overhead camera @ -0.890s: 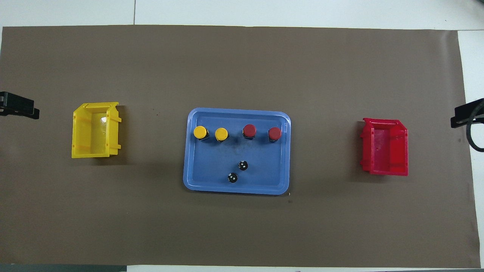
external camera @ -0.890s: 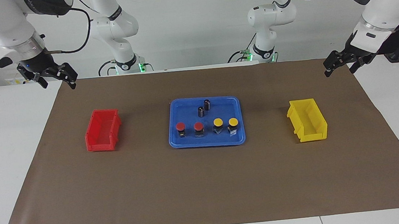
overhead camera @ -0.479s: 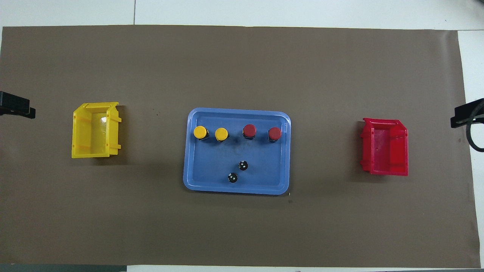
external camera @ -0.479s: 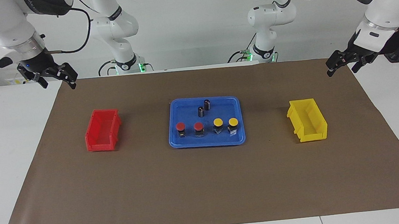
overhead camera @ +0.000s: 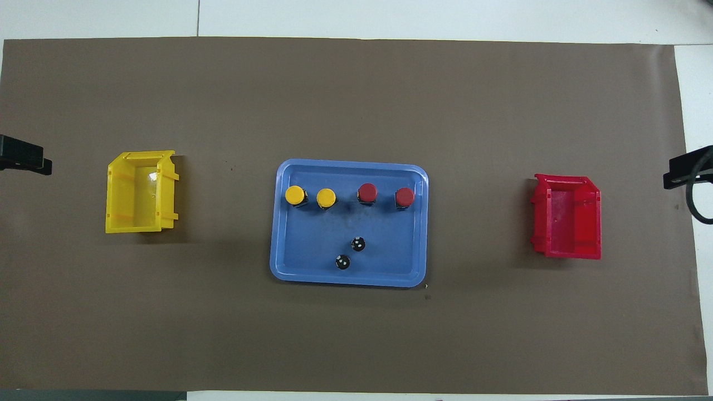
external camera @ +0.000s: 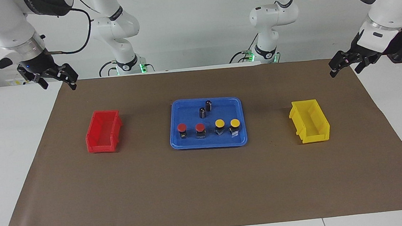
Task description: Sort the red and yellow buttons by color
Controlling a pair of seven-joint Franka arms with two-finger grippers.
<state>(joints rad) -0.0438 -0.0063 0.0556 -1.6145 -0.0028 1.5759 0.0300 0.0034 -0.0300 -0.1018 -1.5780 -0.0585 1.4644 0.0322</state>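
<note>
Two red buttons (external camera: 181,128) (external camera: 199,127) and two yellow buttons (external camera: 219,123) (external camera: 235,123) stand upright in one row in the blue tray (external camera: 209,145). From above, the yellow caps (overhead camera: 294,195) (overhead camera: 326,197) lie toward the left arm's end and the red caps (overhead camera: 367,192) (overhead camera: 405,196) toward the right arm's end. My right gripper (external camera: 58,84) hangs open over the mat's corner near the red bin (external camera: 103,132). My left gripper (external camera: 345,71) hangs open over the mat's edge near the yellow bin (external camera: 311,121). Neither holds anything.
Two small dark cylinders with white-dotted black tops (external camera: 202,112) (external camera: 208,105) stand in the tray, nearer to the robots than the buttons. The red bin (overhead camera: 568,217) and yellow bin (overhead camera: 139,192) hold nothing. A brown mat (external camera: 207,185) covers the white table.
My left gripper has drawn back a little toward its own end of the table. The right arm, buttons, tray and bins have not moved.
</note>
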